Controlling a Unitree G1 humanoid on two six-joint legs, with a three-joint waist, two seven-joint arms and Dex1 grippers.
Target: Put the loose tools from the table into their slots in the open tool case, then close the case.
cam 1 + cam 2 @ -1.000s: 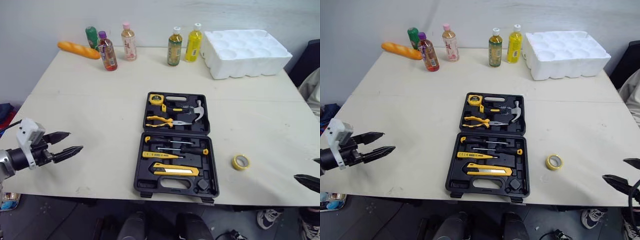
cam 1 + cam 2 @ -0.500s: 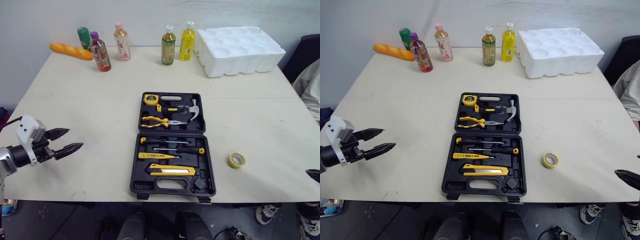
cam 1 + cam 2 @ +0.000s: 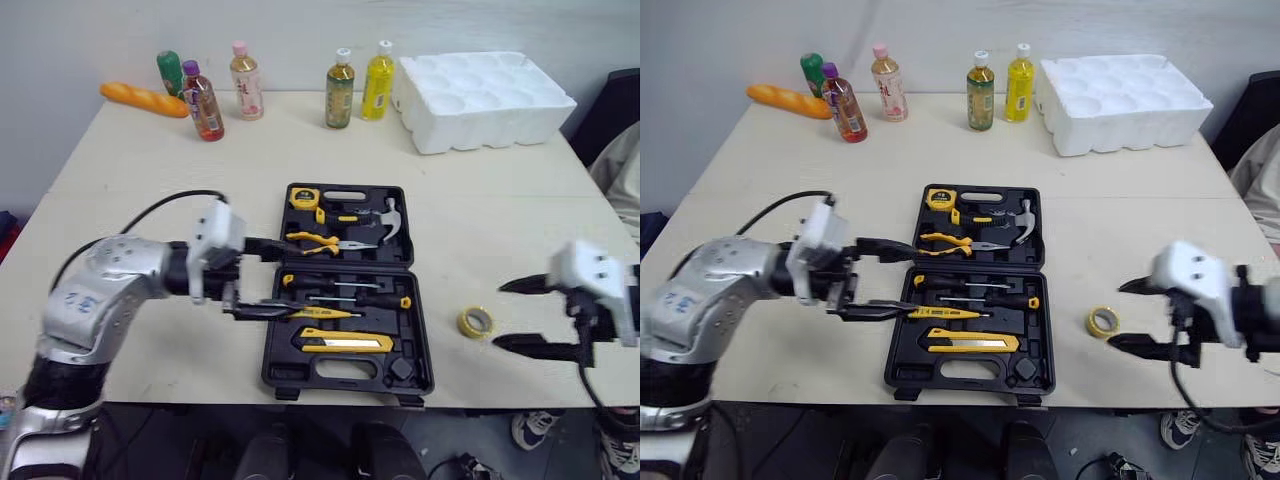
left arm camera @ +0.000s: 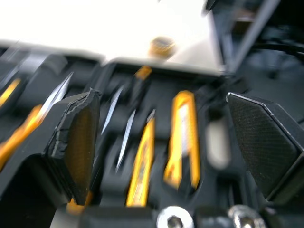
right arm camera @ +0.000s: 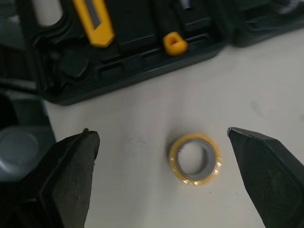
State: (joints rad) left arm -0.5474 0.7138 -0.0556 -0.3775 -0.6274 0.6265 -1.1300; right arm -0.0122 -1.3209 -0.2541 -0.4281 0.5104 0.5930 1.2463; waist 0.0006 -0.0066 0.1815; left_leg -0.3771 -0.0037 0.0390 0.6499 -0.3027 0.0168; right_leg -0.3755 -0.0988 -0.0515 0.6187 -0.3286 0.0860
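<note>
- One loose thing lies on the pale desk (image 3: 150, 200): a yellow roll of tape with a grey core (image 3: 477, 322). It lies flat with its hole upward, near the front edge, just to the right of the case and apart from it.
- Closest to the roll is the right tool (image 3: 500, 315), its two black fingers spread wide and empty. It points toward the robot's left, and the roll lies just beyond the fingertips. In the right wrist view the roll sits ahead in the gap between the fingers, off-centre toward one of them.
- Lying flat as a ring, the roll has no long axis to line up with. The grasp probably has to pinch across the ring, or take one wall through the hole.
- The right arm is plainly the nearer one. The left tool (image 3: 290, 278), also open and holding nothing, hovers over the left side of the case, with most of the case's width between it and the roll.
- The black plastic tool case (image 3: 275, 372) lies open flat. Its near half holds a yellow utility knife (image 3: 350, 342) and black-handled screwdrivers (image 3: 380, 300).
- An empty round recess (image 3: 402, 367) at that half's near right corner looks like the roll's slot. It lies leftward of the roll and a little nearer the robot.
- The far half carries a hammer (image 3: 390, 218), yellow-handled pliers (image 3: 320, 240) and a yellow tape measure (image 3: 304, 198), all seated in their slots.
- At the back of the desk, a row of plastic bottles (image 3: 341, 90), a bread loaf (image 3: 142, 99) and a white foam tray (image 3: 485, 100) stand well apart from the work.
</note>
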